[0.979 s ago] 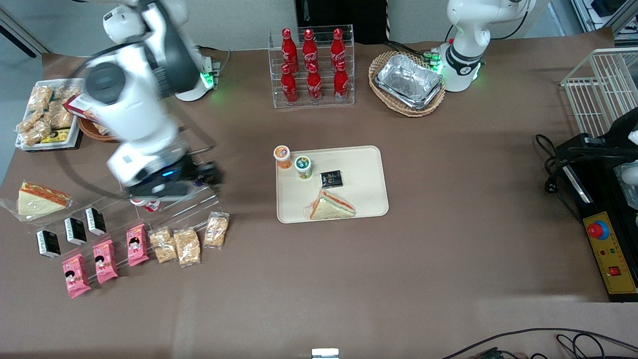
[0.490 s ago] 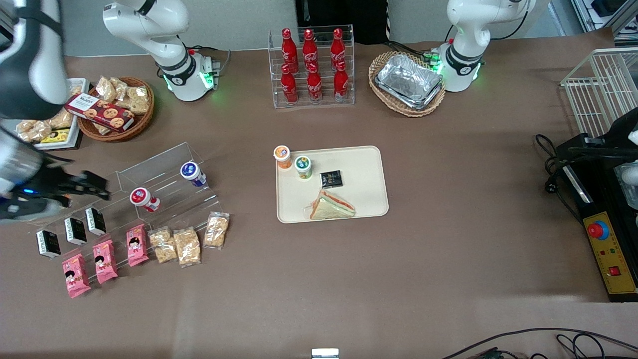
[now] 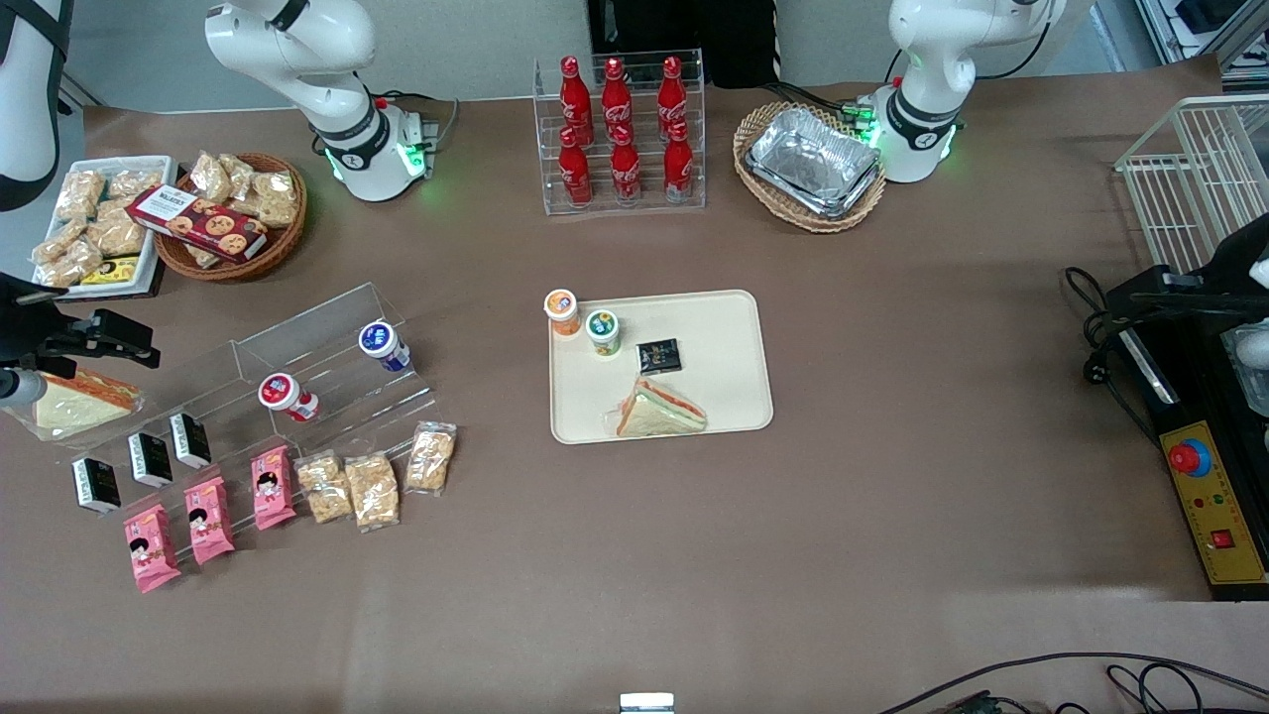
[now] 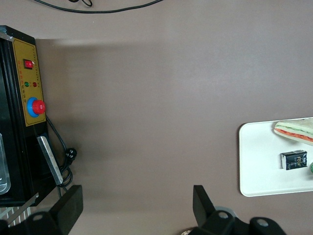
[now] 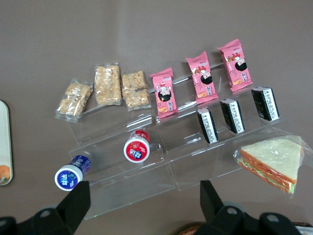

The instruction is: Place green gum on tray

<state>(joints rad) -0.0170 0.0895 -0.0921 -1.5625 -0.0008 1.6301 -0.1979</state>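
I read the gripper (image 3: 119,337) wide open and holding nothing above the bench's working-arm end, with the green gum (image 3: 602,331) well away from it, upright on the tray (image 3: 724,347).

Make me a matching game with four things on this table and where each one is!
Things:
1. green gum
2. cola bottles
3. foil trays
4. gripper

Places:
A. in a wicker basket
B. standing on the tray, beside the orange bottle
C. open, empty, above the working arm's end of the table, over the wrapped sandwich
D. in a clear rack

Pairs: 1-B, 2-D, 3-A, 4-C
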